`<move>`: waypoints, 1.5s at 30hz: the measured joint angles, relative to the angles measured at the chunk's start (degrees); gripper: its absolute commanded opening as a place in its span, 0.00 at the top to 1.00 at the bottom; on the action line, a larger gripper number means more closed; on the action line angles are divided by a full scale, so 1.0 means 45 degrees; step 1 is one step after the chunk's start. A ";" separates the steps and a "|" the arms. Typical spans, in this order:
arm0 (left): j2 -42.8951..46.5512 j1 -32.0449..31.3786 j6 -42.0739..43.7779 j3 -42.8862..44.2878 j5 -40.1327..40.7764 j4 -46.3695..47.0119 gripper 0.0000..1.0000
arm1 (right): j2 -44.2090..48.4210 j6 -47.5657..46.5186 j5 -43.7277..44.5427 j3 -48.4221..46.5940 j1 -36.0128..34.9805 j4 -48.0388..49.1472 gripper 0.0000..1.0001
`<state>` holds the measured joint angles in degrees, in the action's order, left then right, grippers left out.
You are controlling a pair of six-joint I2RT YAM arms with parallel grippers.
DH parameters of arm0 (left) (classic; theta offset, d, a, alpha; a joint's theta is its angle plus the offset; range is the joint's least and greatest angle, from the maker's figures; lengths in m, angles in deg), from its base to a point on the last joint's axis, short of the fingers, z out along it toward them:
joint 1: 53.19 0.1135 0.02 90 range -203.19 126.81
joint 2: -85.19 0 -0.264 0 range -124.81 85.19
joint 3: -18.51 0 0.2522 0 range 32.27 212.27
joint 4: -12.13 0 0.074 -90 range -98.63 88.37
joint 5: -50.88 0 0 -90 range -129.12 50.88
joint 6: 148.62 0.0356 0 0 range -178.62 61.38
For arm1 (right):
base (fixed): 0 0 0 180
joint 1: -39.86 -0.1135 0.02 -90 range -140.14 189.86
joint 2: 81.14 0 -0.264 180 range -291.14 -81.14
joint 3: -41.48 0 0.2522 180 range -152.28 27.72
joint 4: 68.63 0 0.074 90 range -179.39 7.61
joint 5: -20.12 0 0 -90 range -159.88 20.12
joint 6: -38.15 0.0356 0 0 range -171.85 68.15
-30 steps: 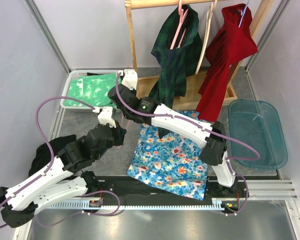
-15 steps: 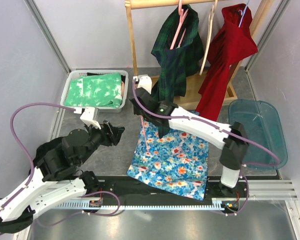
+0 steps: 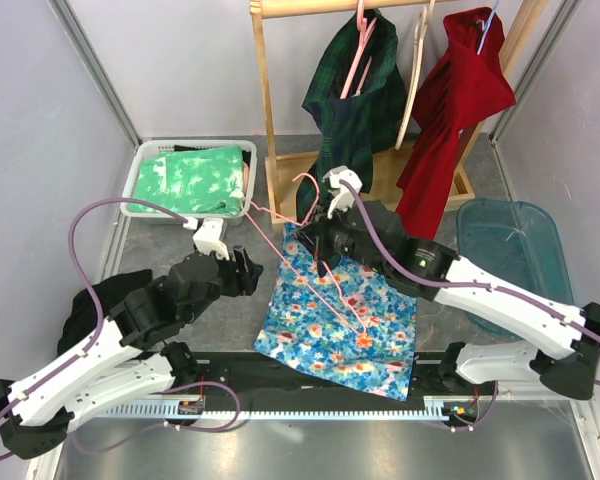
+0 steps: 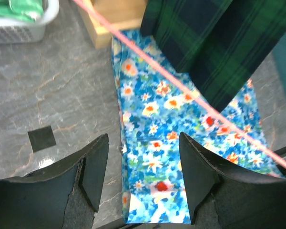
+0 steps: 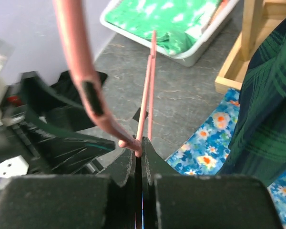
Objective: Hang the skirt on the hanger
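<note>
Pink hanger [image 5: 150, 86] pinched in the right gripper [image 5: 139, 152], left gripper [image 4: 143, 143] gaping and empty beside the floral skirt [image 4: 148, 114].

Nearest, the left arm runs forward from its base with a bent elbow. Its wrist is well up, and its wide jaws aim at the skirt's left edge, just ahead of and below the fingertips. The skirt lies flat on the table. The right arm stretches across it, with the wrist tipped over the cloth's far edge. Its jaws are closed tight on the hanger's neck under the hook, and one thin bar slants down from the fingers over the fabric. To do this step well, the left should probably pinch only the top layer at a far corner and lift it. The right should meanwhile hold the hanger level, since the thin wire could twist in the pinch. Which end is the waistband I cannot tell. Beyond the right fingers hangs a plaid garment [image 3: 350, 120].
</note>
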<state>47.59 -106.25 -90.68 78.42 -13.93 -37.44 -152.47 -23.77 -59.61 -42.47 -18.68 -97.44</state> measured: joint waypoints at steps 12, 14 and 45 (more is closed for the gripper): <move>-0.0170 0.0000 -0.0651 -0.1297 -0.2161 0.0185 0.44 | 0.0884 0.1375 -0.1681 0.5153 -0.0078 0.2268 1.00; -0.0010 0.0000 -0.0865 -0.1651 -0.2458 0.0155 0.44 | 0.0845 0.1928 -0.1787 0.6013 -0.0243 0.3099 1.00; -0.1962 -0.0015 -0.4575 -0.5076 -0.4308 -0.0291 0.52 | -0.4847 0.7198 0.3327 0.7184 -0.4328 0.8024 1.00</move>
<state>38.76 -106.31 -111.27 55.58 -33.32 -38.76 -174.28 8.62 -44.64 -10.15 -38.16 -61.33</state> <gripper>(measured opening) 0.477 0.046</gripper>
